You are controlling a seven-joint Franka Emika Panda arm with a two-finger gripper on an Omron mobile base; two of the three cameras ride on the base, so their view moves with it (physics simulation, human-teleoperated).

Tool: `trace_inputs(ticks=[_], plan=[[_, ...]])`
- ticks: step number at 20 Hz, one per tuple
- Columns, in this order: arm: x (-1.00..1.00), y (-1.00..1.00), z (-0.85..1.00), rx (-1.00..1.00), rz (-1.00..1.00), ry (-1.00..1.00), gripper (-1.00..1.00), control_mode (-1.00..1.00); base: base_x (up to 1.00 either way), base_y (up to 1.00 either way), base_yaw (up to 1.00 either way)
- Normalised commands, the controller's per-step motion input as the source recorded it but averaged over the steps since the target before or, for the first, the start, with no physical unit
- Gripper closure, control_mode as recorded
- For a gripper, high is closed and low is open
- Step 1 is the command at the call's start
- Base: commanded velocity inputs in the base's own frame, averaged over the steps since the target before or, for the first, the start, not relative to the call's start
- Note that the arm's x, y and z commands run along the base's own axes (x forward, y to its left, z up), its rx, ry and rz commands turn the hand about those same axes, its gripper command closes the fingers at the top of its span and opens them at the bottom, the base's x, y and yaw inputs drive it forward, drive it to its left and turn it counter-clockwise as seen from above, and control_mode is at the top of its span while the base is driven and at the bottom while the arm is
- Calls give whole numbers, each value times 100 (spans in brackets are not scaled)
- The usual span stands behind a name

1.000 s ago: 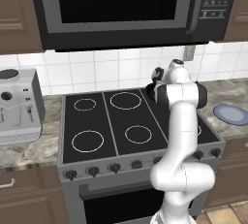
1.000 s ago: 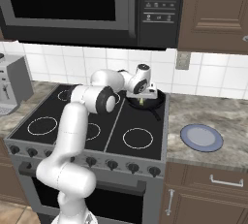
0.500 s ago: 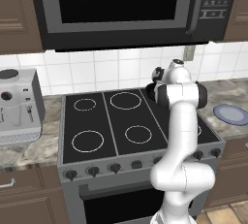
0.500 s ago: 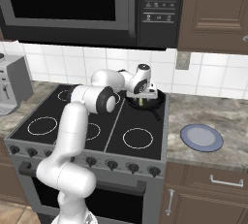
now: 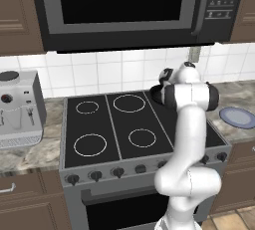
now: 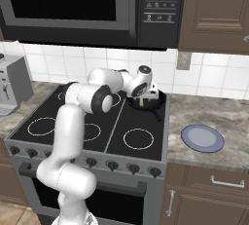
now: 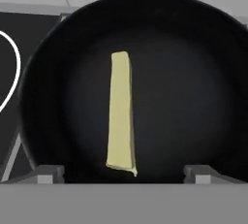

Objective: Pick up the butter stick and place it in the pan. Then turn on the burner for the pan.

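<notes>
Gripper [image 7: 124,172] released above pan [image 7: 193,97], butter stick [image 7: 120,116] flat inside, long axis running near to far

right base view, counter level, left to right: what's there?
coffee machine → stove → pan holding the butter stick → blue-grey plate

The microwave's [image 6: 87,7] panel markings are too small to read.
</notes>
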Motion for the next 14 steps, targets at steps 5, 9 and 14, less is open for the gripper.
trace_inputs(ticks=[5, 9, 14], plan=[[-48, -1, 13, 0, 0, -20, -100, -100, 0, 0, 0], [-47, 0, 41, 0, 0, -20, -100, -100, 0, 0, 0], [-47, -1, 39, 0, 0, -16, -100, -100, 0, 0, 0]])
